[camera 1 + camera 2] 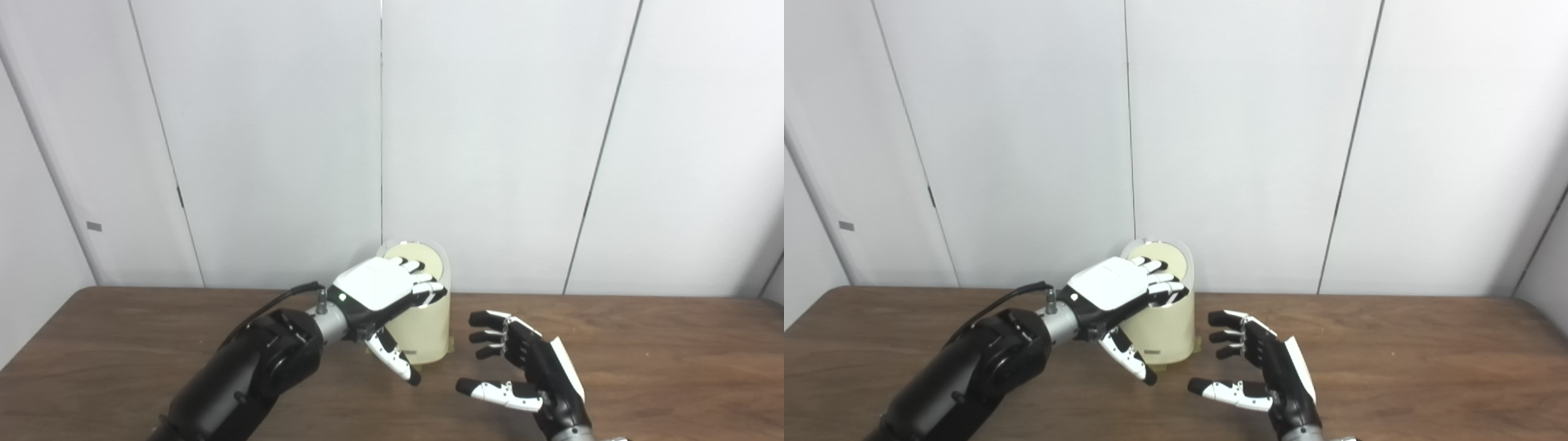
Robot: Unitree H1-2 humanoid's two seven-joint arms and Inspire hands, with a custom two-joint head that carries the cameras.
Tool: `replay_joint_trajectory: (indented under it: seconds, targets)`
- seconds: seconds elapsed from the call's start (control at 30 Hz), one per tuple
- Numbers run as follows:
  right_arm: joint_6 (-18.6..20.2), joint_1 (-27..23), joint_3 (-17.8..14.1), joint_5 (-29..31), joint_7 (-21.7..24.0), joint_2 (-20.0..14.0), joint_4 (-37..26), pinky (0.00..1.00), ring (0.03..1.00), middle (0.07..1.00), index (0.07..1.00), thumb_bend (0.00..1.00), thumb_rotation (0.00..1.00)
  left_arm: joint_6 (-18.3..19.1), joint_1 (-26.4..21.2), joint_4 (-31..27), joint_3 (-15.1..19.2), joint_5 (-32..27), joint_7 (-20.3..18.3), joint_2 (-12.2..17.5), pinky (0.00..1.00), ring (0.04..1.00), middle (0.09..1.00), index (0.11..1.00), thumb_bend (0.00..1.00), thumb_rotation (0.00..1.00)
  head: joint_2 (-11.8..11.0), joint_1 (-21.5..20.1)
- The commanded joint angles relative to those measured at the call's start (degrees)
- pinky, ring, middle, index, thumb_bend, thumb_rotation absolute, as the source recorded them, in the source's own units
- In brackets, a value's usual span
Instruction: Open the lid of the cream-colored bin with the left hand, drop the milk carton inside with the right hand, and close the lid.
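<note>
Left hand (383,288) lies palm-down over the top of the cream-colored bin (422,324), fingers (422,283) spread across the rim and resting over the lid; thumb hangs down the bin's front wall. It grips nothing firmly that I can see. Lid (422,257) is down on the bin, under the fingers. Bin sits near the back edge of the table (643,343).

Right hand (527,367) hovers just right of the bin, fingers apart and curled, holding nothing. Milk carton is not visible in either view – probably already inside, though I cannot see into the bin.

Judged step: closing the lid. To do it well – keep fingers over the lid's top, press it down evenly, avoid shoving the light bin; keep the right hand clear
</note>
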Motion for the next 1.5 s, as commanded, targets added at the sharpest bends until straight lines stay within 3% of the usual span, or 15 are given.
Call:
replay_joint_trajectory:
  seconds: [0.0,0.27,0.4,0.57,0.73,0.9,1.03,1.23,1.4,1.47]
  targets:
    - [-0.53,-1.82,-0.23,0.28,-0.46,0.08,-2.02,0.55,0.669,0.732,0.683,0.76,0.2,1.8,0.27,1.78,-1.03,0.9,-4.71,1.12,1.0,1.0,0.898,0.877,1.0,0.39,-0.01,0.08]
    - [-0.72,-1.82,-0.21,-0.21,-0.6,-0.09,-1.93,0.56,0.665,0.73,0.684,0.74,0.17,2.08,0.8,0.66,-0.22,1.2,-3.44,1.77,1.0,1.0,0.897,0.885,0.98,0.41,-0.06,0.16]
    - [-0.89,-1.86,-0.15,-0.45,-0.64,-0.21,-1.81,0.55,0.659,0.726,0.683,0.73,0.14,1.98,1.48,-0.89,1.18,1.71,-0.96,2.0,1.0,1.0,0.929,0.907,0.93,0.41,-0.1,0.29]
    - [-0.88,-1.85,-0.14,-1.37,-0.99,-0.39,-1.92,0.56,0.662,0.725,0.682,0.72,0.15,2.03,3.25,-3.18,5.38,1.67,5.42,1.68,1.0,0.997,0.93,0.913,0.85,0.38,-0.05,0.26]
    - [-0.42,-1.74,-0.2,-0.76,-0.72,-0.51,-2.16,0.53,0.654,0.728,0.68,0.71,0.13,2.32,6.0,-3.94,12.89,-3.18,12.92,-0.73,1.0,0.984,0.945,0.929,0.76,0.3,0.05,0.42]
    - [-0.66,-1.61,-0.18,-0.66,-0.76,-0.7,-2.21,0.53,0.65,0.724,0.678,0.72,0.13,2.14,8.36,-4.57,16.73,-4.99,17.14,-1.55,1.0,0.993,0.955,0.944,0.69,0.27,0.25,0.48]
    - [-0.09,-1.49,-0.28,-0.19,-0.57,-0.72,-2.3,0.52,0.649,0.721,0.675,0.72,0.13,1.36,10.08,-4.65,18.25,-7.1,19.06,-1.53,0.98,0.975,0.942,0.942,0.69,0.25,0.35,0.63]
    - [-0.63,-1.47,-0.1,-0.64,-0.74,-1.04,-2.37,0.53,0.651,0.717,0.676,0.73,0.14,0.87,14.41,-5.09,23.11,-18.08,20.02,-3.98,0.77,0.904,0.914,0.915,0.74,0.25,0.46,0.58]
    - [-1.4,-1.57,-0.6,1.56,-0.36,-0.87,-2.35,0.52,0.654,0.728,0.687,0.72,0.05,1.74,20.03,-6.46,27.6,-31.14,18.27,-7.18,0.71,0.827,0.861,0.884,0.74,0.23,0.53,0.47]
    - [-1.75,-1.61,-0.8,2.15,-0.42,-0.92,-2.3,0.5,0.642,0.733,0.709,0.72,0.04,1.54,22.14,-6.74,29.36,-36.9,17.91,-8.64,0.63,0.759,0.817,0.859,0.75,0.19,0.55,0.46]
